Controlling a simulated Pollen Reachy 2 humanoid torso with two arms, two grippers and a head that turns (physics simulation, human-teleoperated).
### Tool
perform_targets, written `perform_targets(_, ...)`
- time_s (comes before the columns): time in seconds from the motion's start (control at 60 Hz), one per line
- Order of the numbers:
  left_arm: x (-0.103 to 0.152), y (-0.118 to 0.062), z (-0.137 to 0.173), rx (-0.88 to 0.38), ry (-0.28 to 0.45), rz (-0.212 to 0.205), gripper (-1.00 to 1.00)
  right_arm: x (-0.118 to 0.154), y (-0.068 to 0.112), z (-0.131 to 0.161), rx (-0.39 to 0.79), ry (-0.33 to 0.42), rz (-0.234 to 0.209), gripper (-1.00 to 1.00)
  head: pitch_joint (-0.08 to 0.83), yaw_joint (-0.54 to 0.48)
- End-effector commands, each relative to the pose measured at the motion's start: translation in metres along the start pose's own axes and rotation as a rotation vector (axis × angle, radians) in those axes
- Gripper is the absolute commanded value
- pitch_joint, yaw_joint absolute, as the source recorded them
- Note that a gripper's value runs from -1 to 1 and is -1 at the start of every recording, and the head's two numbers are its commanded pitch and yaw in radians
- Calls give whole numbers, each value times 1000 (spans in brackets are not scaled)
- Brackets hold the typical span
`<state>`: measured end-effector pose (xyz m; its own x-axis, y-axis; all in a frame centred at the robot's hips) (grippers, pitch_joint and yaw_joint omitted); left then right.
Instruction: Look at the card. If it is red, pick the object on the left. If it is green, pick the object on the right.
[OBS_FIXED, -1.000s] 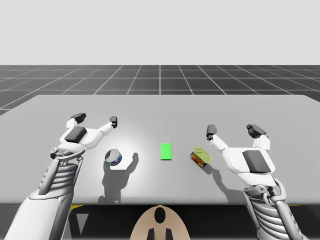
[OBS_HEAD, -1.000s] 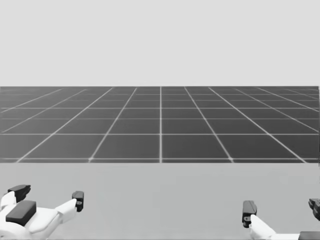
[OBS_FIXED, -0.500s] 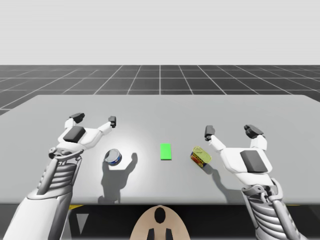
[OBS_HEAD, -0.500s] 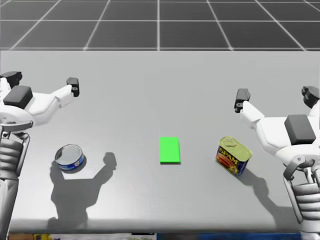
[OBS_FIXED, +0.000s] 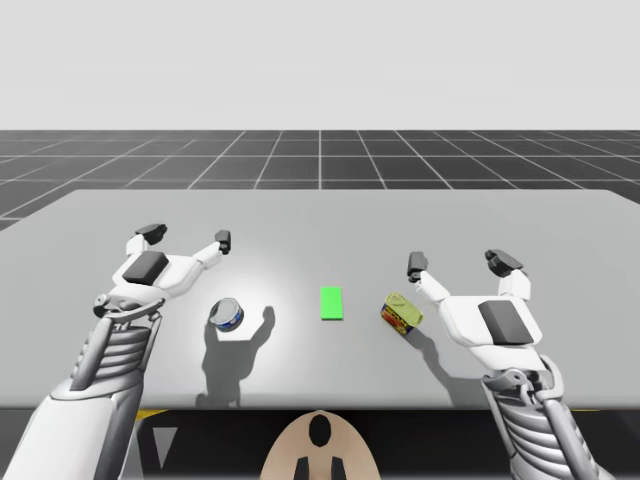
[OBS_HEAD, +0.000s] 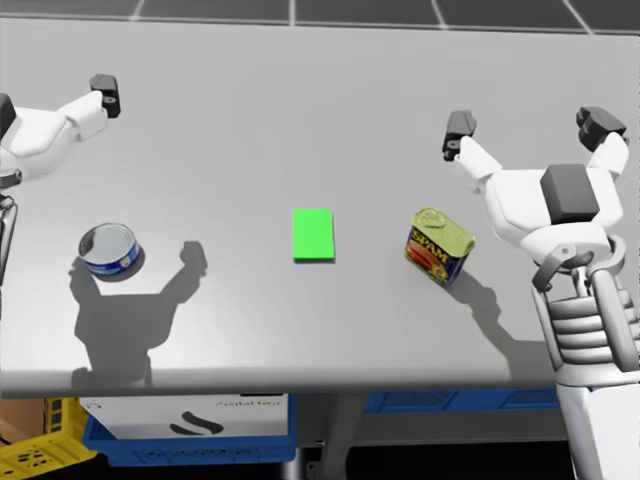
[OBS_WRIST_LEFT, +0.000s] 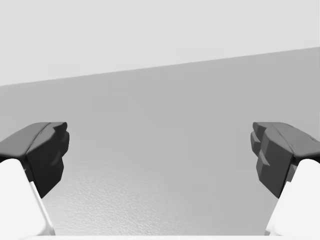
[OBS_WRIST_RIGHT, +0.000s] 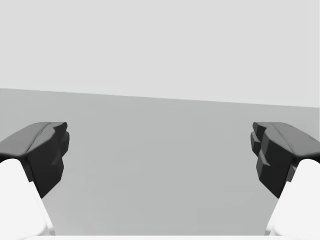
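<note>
card (OBS_FIXED: 331, 303): green
blue round can (OBS_FIXED: 227, 315): left of card
yellow boxy can (OBS_FIXED: 401, 312): right of card
left gripper (OBS_FIXED: 187, 236): spread, empty
right gripper (OBS_FIXED: 460, 263): spread, empty, near yellow boxy can

Grey table (OBS_FIXED: 320, 215) on a dark floor (OBS_FIXED: 320, 155) ruled with pale grid lines, against a plain light-grey backdrop (OBS_FIXED: 320, 60); 2 blue crates (OBS_HEAD: 150, 450) and 1 yellow crate (OBS_HEAD: 35, 455) beneath.

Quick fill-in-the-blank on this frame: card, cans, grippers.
The card is ___.
The round blue can lies on the card's ___ side.
The yellow rectangular can lies on the card's ___ side.
My left gripper and right gripper are both ___.
Missing: green; left; right; open.
</note>
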<state>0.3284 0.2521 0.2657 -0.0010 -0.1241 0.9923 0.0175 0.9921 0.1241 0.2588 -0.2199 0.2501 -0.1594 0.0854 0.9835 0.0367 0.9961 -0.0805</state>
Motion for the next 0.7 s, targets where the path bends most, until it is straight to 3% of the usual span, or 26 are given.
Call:
perform_targets(0.017,0,0,1,0,-4,-2,-1000,0,3,0,1,1,-17,-1000,723,-68)
perform_targets(0.367,2,-3,2,-10,-15,-5,-1000,0,3,1,14,1,-19,-1000,733,-304)
perform_targets(0.567,-1,-6,1,-16,-11,-11,-1000,-1,5,1,10,-10,-16,-1000,720,-338)
perform_targets(0.633,-2,-5,1,-13,-8,-9,-1000,1,9,3,-26,-10,12,-1000,711,-332)
perform_targets(0.7,-3,-4,0,-5,-4,-2,-1000,6,8,12,53,13,-57,-1000,704,-324)
